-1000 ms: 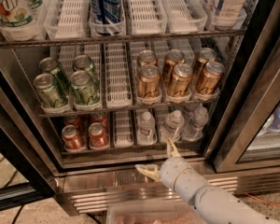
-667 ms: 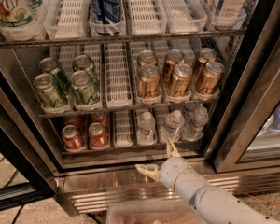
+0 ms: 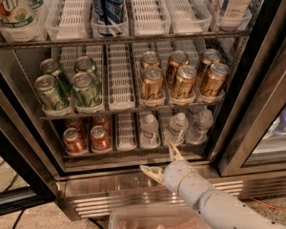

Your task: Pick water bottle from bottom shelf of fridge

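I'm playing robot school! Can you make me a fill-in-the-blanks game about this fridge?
The gripper hovers open, holding ____. It is in front of the fridge's ____ shelf. The cans beside the water bottles on that shelf are ____. The gold cans sit on the rack ____ the water bottles.
Missing words: nothing, bottom, red, above.

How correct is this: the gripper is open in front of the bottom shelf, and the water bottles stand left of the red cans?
Not quite: in the camera view the water bottles stand right of the red cans, not left. The gripper is indeed open in front of the bottom shelf.
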`<state>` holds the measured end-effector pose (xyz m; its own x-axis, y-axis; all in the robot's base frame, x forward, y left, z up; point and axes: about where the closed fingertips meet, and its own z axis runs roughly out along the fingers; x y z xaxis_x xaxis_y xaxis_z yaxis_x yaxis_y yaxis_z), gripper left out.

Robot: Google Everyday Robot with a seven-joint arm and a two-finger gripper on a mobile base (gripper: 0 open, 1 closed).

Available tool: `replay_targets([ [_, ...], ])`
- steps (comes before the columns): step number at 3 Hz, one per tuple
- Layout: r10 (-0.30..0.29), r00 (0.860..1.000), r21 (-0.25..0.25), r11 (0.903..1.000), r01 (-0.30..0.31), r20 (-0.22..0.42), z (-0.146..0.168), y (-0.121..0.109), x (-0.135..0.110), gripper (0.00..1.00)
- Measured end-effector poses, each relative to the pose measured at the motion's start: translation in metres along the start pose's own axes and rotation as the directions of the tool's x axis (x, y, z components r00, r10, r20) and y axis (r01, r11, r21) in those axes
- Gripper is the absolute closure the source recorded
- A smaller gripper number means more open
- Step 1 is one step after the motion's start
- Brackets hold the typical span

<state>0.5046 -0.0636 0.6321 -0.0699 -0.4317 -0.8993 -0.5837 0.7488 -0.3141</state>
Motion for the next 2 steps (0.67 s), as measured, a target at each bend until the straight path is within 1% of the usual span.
replay_targets([
  [1, 0.009, 1.0, 0.01, 0.9999, -0.009, 0.001, 0.01, -0.001, 0.002, 0.36],
  [2, 0.012, 1.0, 0.013, 0.9998, -0.012, 0.006, 0.02, -0.004, 0.002, 0.36],
])
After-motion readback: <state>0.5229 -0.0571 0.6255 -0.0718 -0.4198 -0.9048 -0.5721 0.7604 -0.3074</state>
